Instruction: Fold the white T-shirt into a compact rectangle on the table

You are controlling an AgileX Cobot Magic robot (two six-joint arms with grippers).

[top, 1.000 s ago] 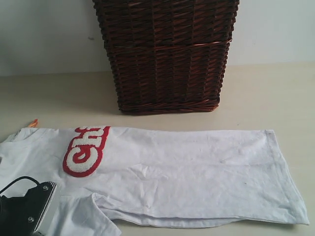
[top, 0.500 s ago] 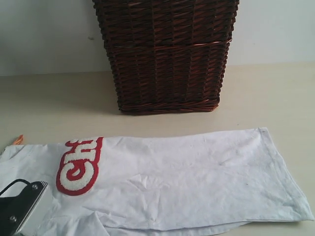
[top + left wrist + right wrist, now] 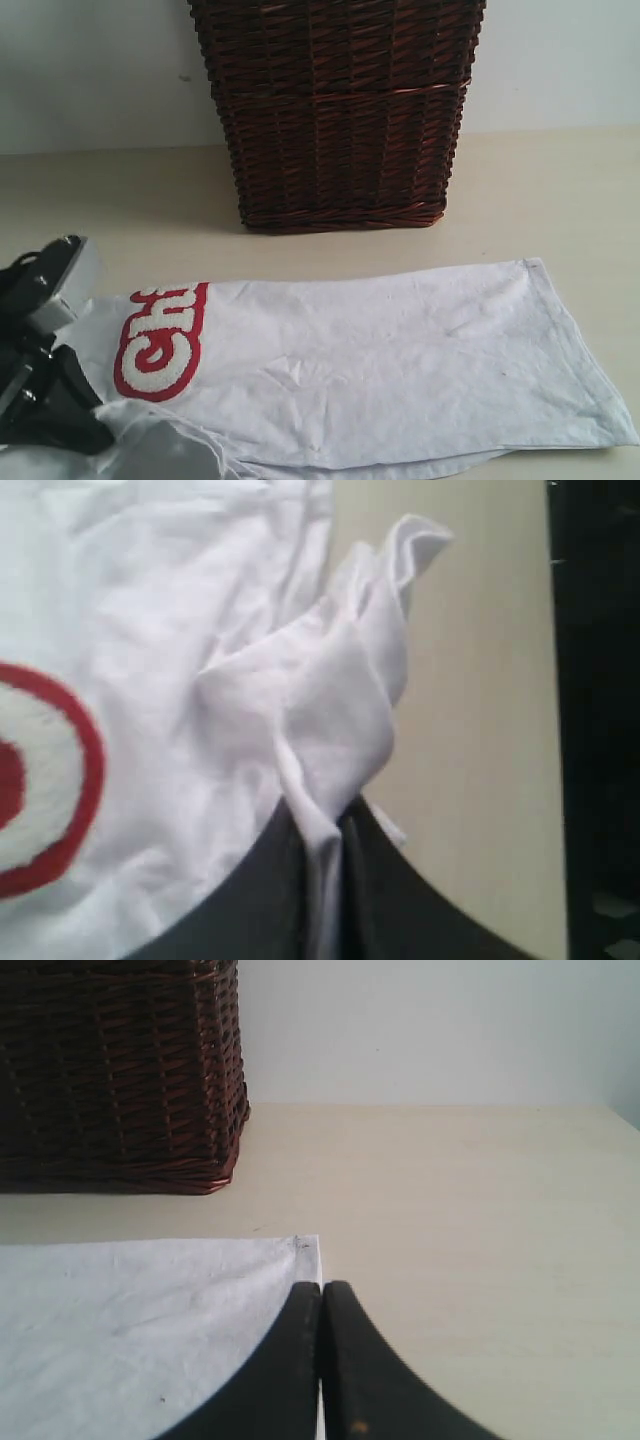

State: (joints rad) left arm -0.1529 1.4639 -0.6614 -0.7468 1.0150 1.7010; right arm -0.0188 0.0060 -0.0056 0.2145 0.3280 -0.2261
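Tall dark brown wicker basket (image 3: pixel 340 110) blocks the back centre, standing on the smooth pale beige table (image 3: pixel 560 190). Bare table either side of it. Clear strip runs between the basket foot and the flat white cotton T-shirt (image 3: pixel 380 350), which spreads across the front. Small bare patch beyond the shirt's right hem. Black left gripper (image 3: pixel 320 830) and its arm crowd the front-left corner, pinching bunched cloth.

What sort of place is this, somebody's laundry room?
Probably a test bench staged as a laundry corner, not a home: a white cotton T-shirt with red-banded lettering lies on a pale beige table near a dark brown wicker basket, against a blank white wall.
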